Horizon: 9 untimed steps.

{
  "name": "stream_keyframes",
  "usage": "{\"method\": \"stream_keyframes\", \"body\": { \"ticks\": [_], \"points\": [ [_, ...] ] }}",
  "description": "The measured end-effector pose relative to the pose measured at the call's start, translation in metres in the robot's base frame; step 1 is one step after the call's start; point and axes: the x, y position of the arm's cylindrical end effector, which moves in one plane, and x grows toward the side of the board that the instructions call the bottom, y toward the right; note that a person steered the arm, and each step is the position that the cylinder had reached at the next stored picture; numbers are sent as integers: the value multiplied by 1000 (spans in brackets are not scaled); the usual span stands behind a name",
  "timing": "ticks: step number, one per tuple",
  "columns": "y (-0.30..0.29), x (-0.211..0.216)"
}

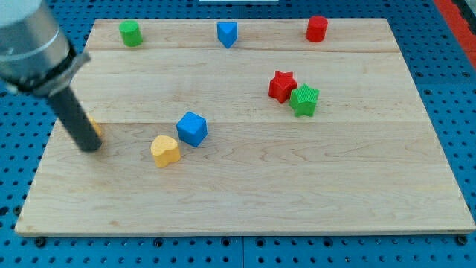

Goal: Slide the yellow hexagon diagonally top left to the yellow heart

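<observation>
My tip [90, 146] hides most of the yellow hexagon [96, 129]; orientation unreadable.

A wooden board [245, 201] holds eight blocks. Along the view's top edge sit a green block [131, 33], a blue block [227, 34] and a red block [317, 28]. Right of centre, the red star [282, 86] touches the green star [304, 100]. The blue cube [192, 128] sits just above and to the right of the yellow heart [165, 150]. At far left, my tip [89, 146] stands against the yellow hexagon [96, 128], partly hiding it.
</observation>
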Motion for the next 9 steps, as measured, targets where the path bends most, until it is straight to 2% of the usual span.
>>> {"method": "stream_keyframes", "body": {
  "ticks": [1, 2, 3, 4, 5, 6, 7, 8, 9],
  "points": [
    [0, -47],
    [-19, 10],
    [-68, -13],
    [-50, -41],
    [-23, -42],
    [-7, -39],
    [5, -6],
    [20, -4],
    [63, -8]
  ]
}}
